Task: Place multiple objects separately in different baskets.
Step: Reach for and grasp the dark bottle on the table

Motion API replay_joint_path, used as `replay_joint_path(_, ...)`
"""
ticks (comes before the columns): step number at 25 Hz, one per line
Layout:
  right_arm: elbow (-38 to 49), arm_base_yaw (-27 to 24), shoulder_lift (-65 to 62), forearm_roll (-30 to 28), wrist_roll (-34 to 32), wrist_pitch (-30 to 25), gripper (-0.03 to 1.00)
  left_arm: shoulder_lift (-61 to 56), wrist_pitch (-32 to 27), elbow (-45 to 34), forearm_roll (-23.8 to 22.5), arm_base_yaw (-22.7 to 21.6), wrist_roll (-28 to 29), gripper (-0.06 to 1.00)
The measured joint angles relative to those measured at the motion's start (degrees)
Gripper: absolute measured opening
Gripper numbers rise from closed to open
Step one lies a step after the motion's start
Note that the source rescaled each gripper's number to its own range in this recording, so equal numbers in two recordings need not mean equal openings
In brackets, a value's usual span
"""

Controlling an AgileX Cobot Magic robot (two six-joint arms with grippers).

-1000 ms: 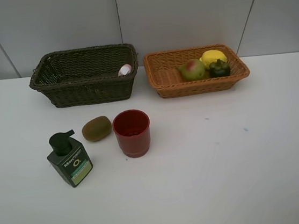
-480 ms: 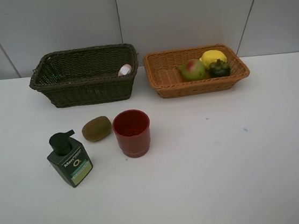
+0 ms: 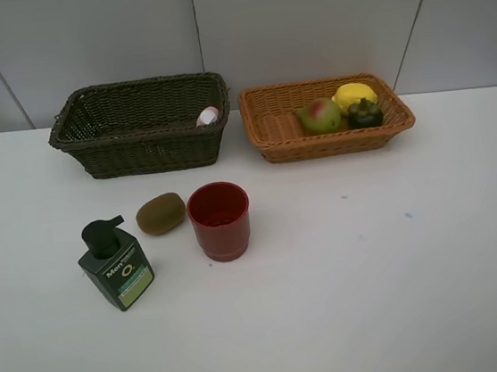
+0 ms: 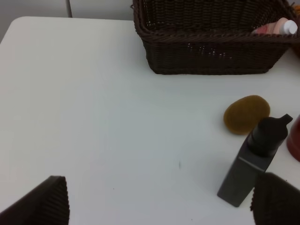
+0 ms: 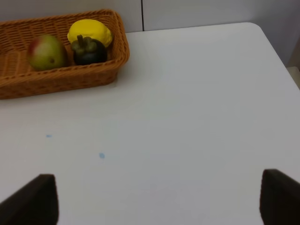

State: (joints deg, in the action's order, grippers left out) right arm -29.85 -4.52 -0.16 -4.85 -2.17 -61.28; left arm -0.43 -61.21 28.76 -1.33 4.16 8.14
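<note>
The sorting looks partly done, and neither arm has a thing in hand; this reads as the pause before the next pick.

Seen from the high camera, the light orange-tan basket (image 3: 334,145) stands at 1 o'clock on the counter (image 3: 375,270). It holds the green-red pear (image 3: 320,116), with the yellow lemon (image 3: 354,95) at its 1 o'clock and the dark mangosteen (image 3: 365,114) at its 3 o'clock, all close together. The dark olive-brown basket (image 3: 142,158) stands at 11 o'clock, with the pink bottle (image 3: 208,116) lying in its 3 o'clock corner.

Three things are left out on the counter at about 9 o'clock. The red cup (image 3: 220,221) is upright, the brown kiwi (image 3: 161,213) sits just beside it at its 10 o'clock, and the dark green pump bottle (image 3: 116,266) stands at its 8 o'clock, a little apart.

I judge that the kiwi belongs with the fruit and the cup and pump bottle with the pink bottle. The next move calls for a descent onto one of them. The kiwi is round and may roll, and the cup stands near it, so the approach should come from the clear side.

The left pincer (image 4: 161,199) has its tips spread wide with nothing between them; the pump bottle and kiwi lie ahead of it. The right pincer (image 5: 157,197) is also spread wide and empty, over bare counter near the tan basket.
</note>
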Motion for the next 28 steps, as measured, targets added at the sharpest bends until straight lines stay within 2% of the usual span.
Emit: replay_joint_path(28,0.00,0.00,0.00,0.00,0.00,0.00,0.93,0.00,0.00,0.00,0.00,0.00,0.00,1.00)
